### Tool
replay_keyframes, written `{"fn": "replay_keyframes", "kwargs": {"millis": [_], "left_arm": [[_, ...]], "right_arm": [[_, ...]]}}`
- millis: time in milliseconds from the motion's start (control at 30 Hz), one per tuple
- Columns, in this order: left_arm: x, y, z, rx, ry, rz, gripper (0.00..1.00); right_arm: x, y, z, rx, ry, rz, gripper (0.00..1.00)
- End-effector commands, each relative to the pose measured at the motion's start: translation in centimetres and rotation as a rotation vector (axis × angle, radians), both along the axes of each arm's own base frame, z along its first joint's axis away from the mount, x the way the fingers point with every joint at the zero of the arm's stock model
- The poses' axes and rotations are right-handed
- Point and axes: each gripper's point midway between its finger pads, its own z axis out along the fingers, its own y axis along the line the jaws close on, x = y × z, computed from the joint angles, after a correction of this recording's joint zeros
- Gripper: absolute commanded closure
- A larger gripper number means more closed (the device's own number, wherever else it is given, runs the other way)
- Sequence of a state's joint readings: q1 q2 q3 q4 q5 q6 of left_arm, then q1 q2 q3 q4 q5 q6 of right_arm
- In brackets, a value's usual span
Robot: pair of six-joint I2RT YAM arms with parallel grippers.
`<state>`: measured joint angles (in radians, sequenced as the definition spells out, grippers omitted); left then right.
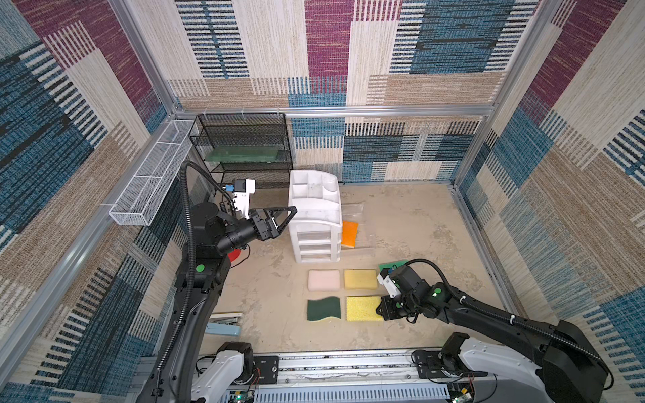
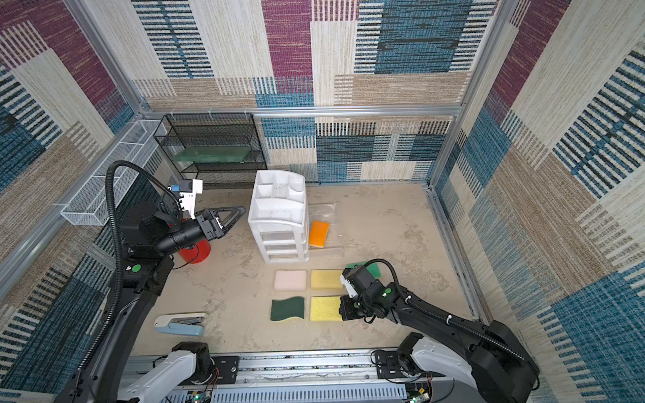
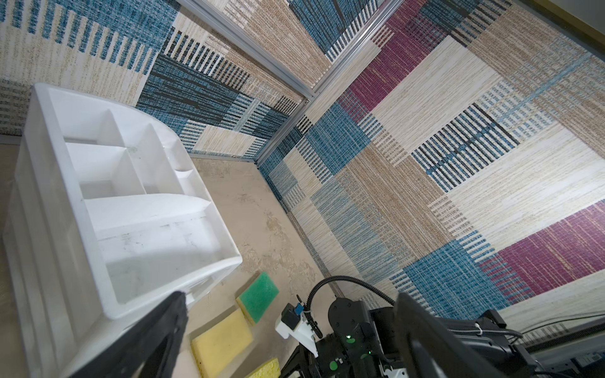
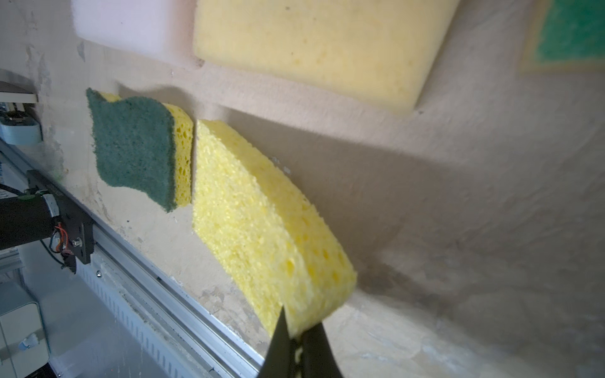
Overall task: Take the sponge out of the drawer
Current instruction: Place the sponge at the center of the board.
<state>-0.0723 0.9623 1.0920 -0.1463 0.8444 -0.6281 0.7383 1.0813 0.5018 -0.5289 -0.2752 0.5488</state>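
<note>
The drawer chest [image 1: 314,223] [image 2: 279,223] [image 3: 98,203] is white, with a compartmented top and three clear drawer fronts that look flush. My left gripper [image 1: 289,218] [image 2: 238,217] [image 3: 291,296] hovers open and empty beside the chest's left side, near its top. My right gripper [image 4: 296,333] is shut on the edge of a bright yellow porous sponge [image 1: 363,308] [image 2: 325,308] [image 4: 262,222], low over the table in front of the chest. In the top views the right wrist hides those jaws. An orange sponge [image 1: 349,233] [image 2: 319,233] lies on clear plastic right of the chest.
A pink sponge [image 1: 324,280], a pale yellow sponge [image 1: 360,279] and a dark green scrub sponge [image 1: 323,308] lie in a grid by the held one. A green sponge [image 3: 258,294] sits behind the right wrist. A black mesh rack [image 1: 244,146], white wire basket [image 1: 150,181], stapler [image 2: 181,324] and red object [image 2: 197,253] stand left.
</note>
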Motion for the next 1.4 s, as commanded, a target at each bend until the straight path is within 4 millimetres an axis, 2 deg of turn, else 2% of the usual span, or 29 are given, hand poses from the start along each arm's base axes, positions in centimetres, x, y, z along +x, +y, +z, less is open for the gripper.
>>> {"fn": "replay_keyframes", "kwargs": {"millis": [0, 200, 500, 867, 1067, 1367], "left_arm": [[-0.1, 0.1, 0.3, 0.012, -0.030, 0.003, 0.00], [-0.2, 0.0, 0.3, 0.012, -0.031, -0.001, 0.00], [-0.1, 0.1, 0.2, 0.014, -0.026, 0.002, 0.00], [-0.1, 0.1, 0.3, 0.013, -0.027, 0.002, 0.00], [-0.2, 0.1, 0.3, 0.013, -0.029, 0.002, 0.00], [-0.3, 0.1, 0.3, 0.014, -0.032, 0.003, 0.00]], "right_arm": [[0.7, -0.7, -0.4, -0.059, -0.017, -0.030, 1.00], [0.9, -1.0, -1.2, -0.115, -0.018, -0.035, 0.99], [1.1, 0.2, -1.1, -0.106, -0.024, -0.009, 0.98], [1.2, 0.4, -1.3, -0.111, -0.024, -0.018, 0.96], [1.4, 0.1, -1.5, -0.142, -0.027, -0.026, 0.91], [1.5, -0.1, -1.3, -0.156, -0.029, -0.029, 0.75]]}}
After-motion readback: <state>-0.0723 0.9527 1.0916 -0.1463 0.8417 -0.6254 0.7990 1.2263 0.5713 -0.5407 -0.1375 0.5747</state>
